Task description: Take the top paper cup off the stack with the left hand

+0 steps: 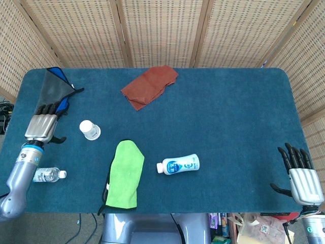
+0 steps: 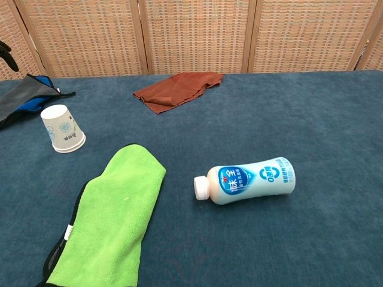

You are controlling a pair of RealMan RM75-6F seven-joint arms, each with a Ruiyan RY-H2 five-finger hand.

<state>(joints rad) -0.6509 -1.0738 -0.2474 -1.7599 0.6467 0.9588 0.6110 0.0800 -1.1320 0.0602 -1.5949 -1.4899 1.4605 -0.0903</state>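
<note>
The white paper cup stack (image 1: 90,130) stands upside down on the blue table (image 1: 228,117), left of centre; the chest view shows the cup stack (image 2: 63,128) at the left. My left hand (image 1: 43,123) hovers to the left of it, fingers apart and pointing away, holding nothing; only dark fingertips (image 2: 5,51) show at the chest view's left edge. My right hand (image 1: 300,173) is at the table's near right corner, fingers spread and empty.
A green cloth (image 1: 123,174) lies near the front edge, a white milk bottle (image 1: 179,164) on its side to its right. A rust cloth (image 1: 150,85) lies at the back, a grey-blue cloth (image 1: 51,94) far left. A small water bottle (image 1: 48,175) lies below my left hand.
</note>
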